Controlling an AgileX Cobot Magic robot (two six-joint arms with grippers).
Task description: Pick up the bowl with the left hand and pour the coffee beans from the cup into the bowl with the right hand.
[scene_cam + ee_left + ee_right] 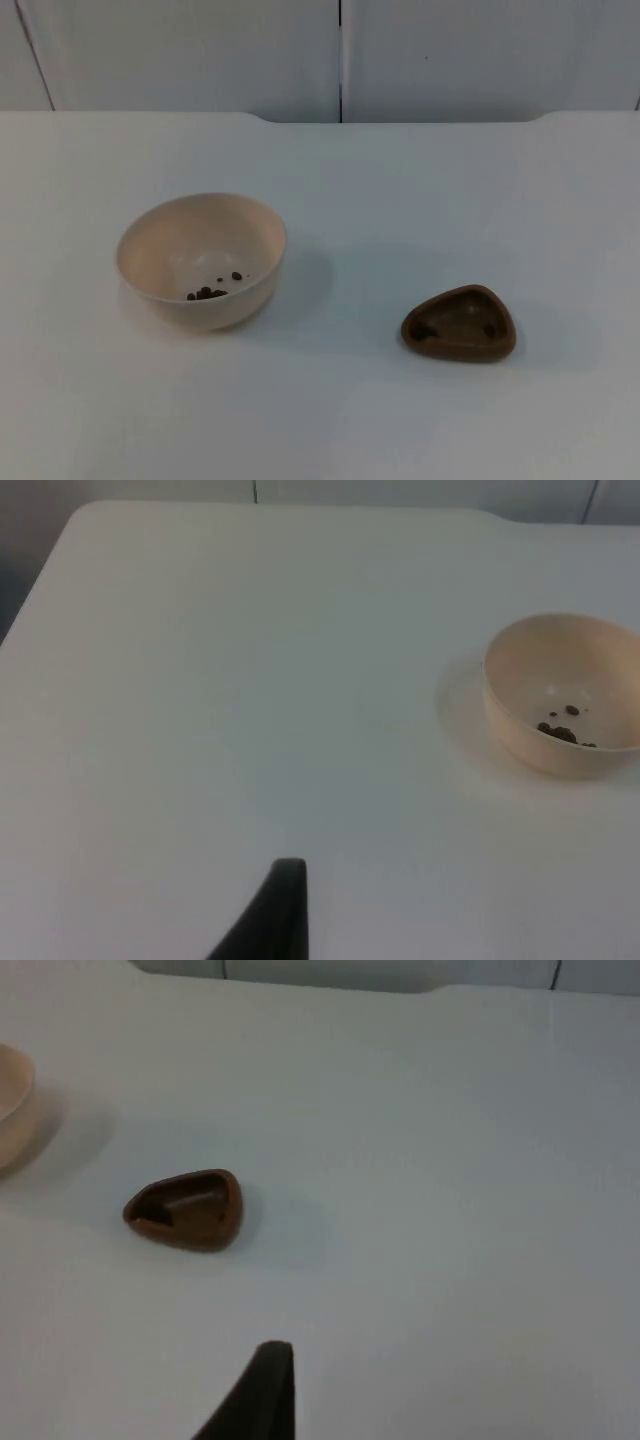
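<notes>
The top camera looked down and forward over the counter (330, 420). Each wrist camera looked along its arm from higher up. All three saw the bowl (201, 260).

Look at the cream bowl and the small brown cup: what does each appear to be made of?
Bowl: probably matte plastic or melamine; smooth, even cream wall with only a soft sheen, a few coffee beans inside. Cup: a rounded-triangle dish, possibly wood or brown plastic; uniform warm brown, dull finish, thick rim. No grain can be made out, so the look leaves it open.

left gripper (268, 920) above table, right gripper (258, 1395) likewise
</notes>
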